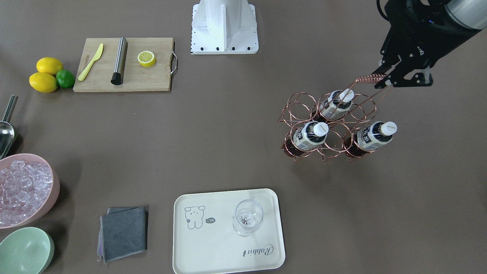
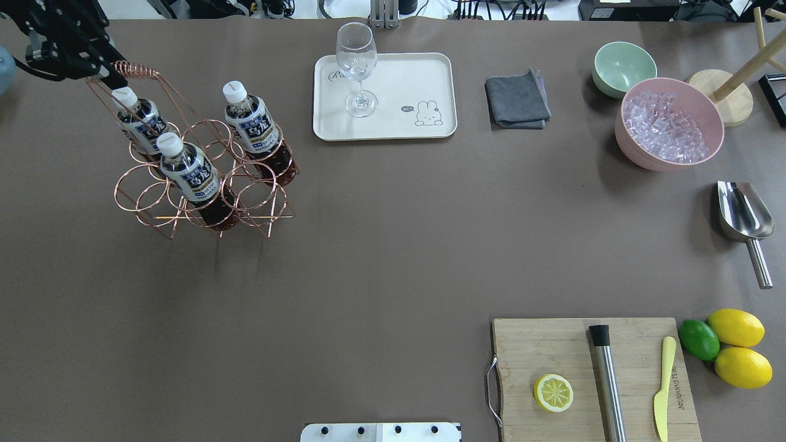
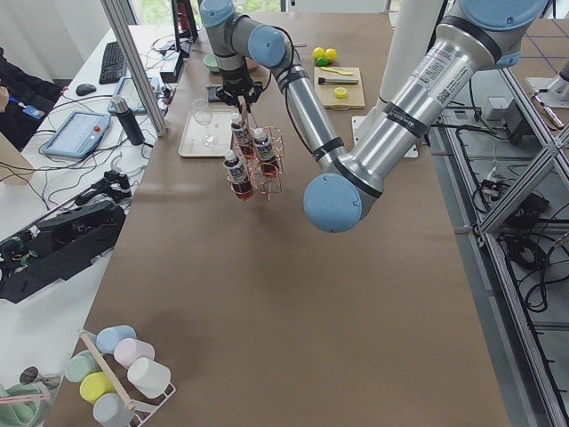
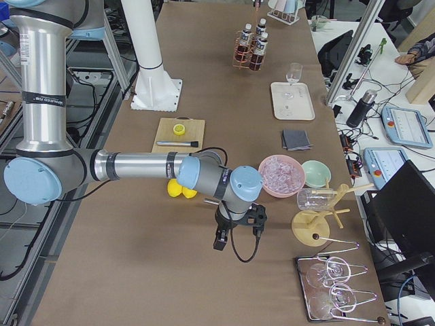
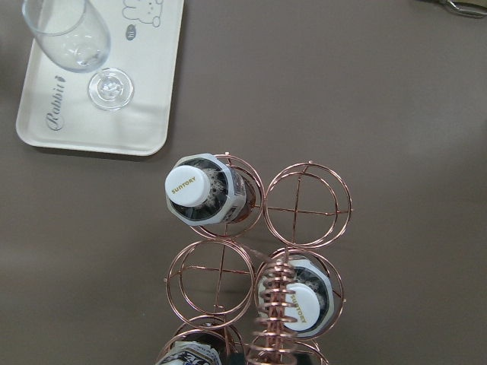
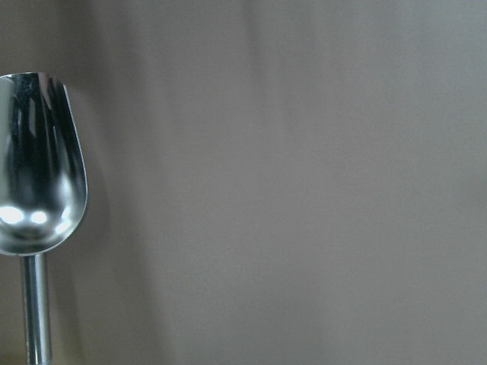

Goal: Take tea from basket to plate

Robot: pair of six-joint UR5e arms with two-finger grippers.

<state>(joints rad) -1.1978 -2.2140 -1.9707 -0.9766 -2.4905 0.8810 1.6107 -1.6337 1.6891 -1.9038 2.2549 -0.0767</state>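
Observation:
Three tea bottles with white caps stand in the copper wire basket [image 1: 300,102]: one at the front [image 1: 310,136], one beside it [image 1: 374,135], one behind [image 1: 338,103]. My left gripper [image 1: 382,78] is shut on the end of the basket's coiled handle [image 1: 369,78], above the bottles. The left wrist view looks down on the handle [image 5: 278,304], a capped tea [image 5: 194,186] and the cream plate [image 5: 122,129]. The plate [image 1: 213,247] lies at the table's far edge. My right gripper [image 4: 221,241] shows only in the exterior right view; it is open.
A wine glass [image 1: 248,217] stands on the plate. A grey cloth [image 1: 123,232], a pale green bowl [image 1: 24,251] and a pink bowl of ice [image 1: 26,190] lie beside it. A metal scoop [image 6: 38,175] is under the right wrist. A cutting board [image 1: 125,64] holds a half lemon.

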